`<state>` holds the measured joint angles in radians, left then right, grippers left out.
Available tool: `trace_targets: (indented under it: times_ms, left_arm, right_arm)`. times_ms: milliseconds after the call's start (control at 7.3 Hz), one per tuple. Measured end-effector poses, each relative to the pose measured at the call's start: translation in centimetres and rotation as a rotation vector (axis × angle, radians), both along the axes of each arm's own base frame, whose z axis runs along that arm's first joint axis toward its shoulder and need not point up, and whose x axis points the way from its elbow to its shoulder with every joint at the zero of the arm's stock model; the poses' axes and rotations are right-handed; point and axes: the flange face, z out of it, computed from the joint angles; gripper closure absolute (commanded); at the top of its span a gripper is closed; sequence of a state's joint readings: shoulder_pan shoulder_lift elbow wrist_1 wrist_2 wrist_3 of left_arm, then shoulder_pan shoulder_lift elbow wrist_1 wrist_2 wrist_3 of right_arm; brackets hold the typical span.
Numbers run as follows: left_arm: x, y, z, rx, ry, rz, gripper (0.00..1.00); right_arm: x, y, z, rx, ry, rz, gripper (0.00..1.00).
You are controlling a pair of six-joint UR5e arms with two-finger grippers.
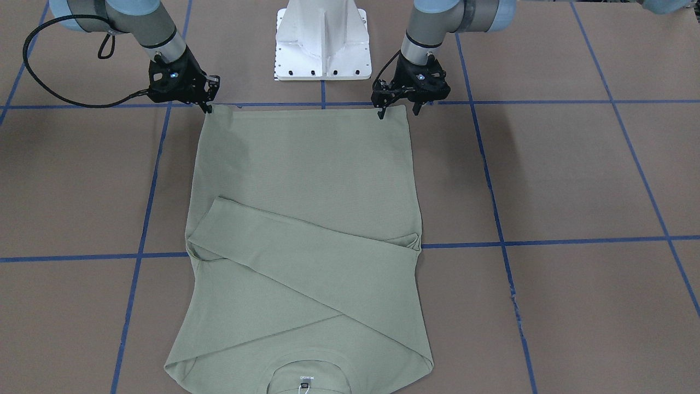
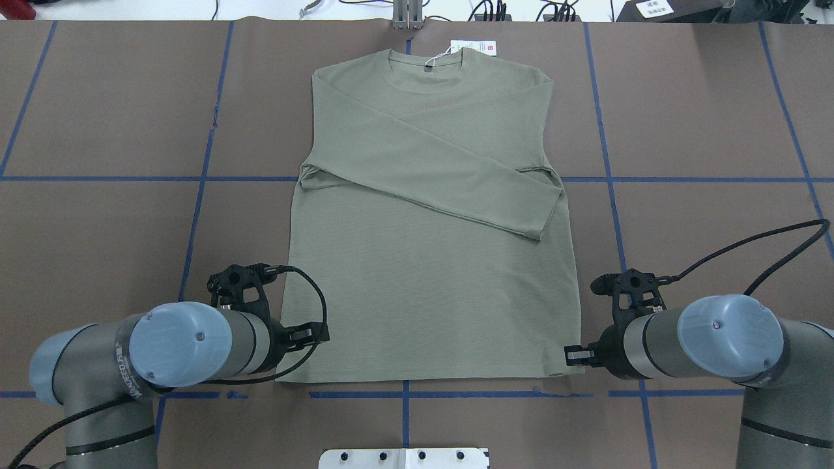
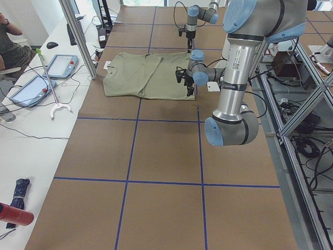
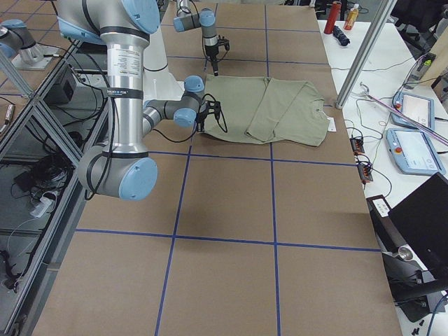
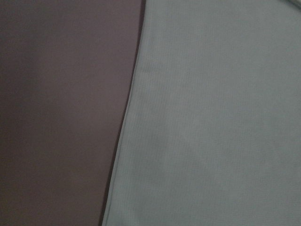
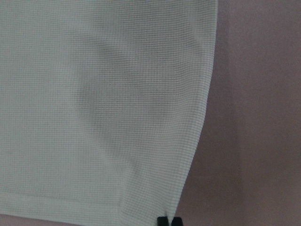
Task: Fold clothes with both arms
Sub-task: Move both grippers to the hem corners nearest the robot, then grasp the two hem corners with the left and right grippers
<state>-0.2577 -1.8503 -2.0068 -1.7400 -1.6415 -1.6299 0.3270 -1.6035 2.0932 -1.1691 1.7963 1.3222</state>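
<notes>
Setting up the hem-to-collar fold on the sleeve-crossed shirt (image 2: 430, 286) lying flat mid-bench (image 2: 98, 228): right pincer (image 1: 209, 108) nipped narrow on one hem corner, left pincer (image 1: 399, 114) wide astride the other, needing to close before lifting together.

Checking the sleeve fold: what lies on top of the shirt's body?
Both sleeves, crossed. The upper sleeve runs diagonally over the shirt, its cuff showing. The lower sleeve is largely covered by it, and the shirt front beneath both is hidden.
</notes>
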Motion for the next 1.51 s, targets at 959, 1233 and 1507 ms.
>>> trace_targets:
  times_ms: [959,1233,1507]
  left_arm:
    - [1.9,2.2,2.2,-0.045,-0.089,-0.008,0.19]
    - [2.5,2.2,2.9,-0.046,-0.11,-0.009,0.33]
    - [2.8,2.2,2.9,-0.049,-0.111,-0.011,0.6]
  right_arm:
    - [0.6,-0.9,0.0,-0.013,-0.004,0.01,1.0]
    - [1.1,-1.4,0.0,-0.027,-0.01,0.01,1.0]
    - [1.3,-1.7,0.0,-0.032,-0.012,0.013,1.0]
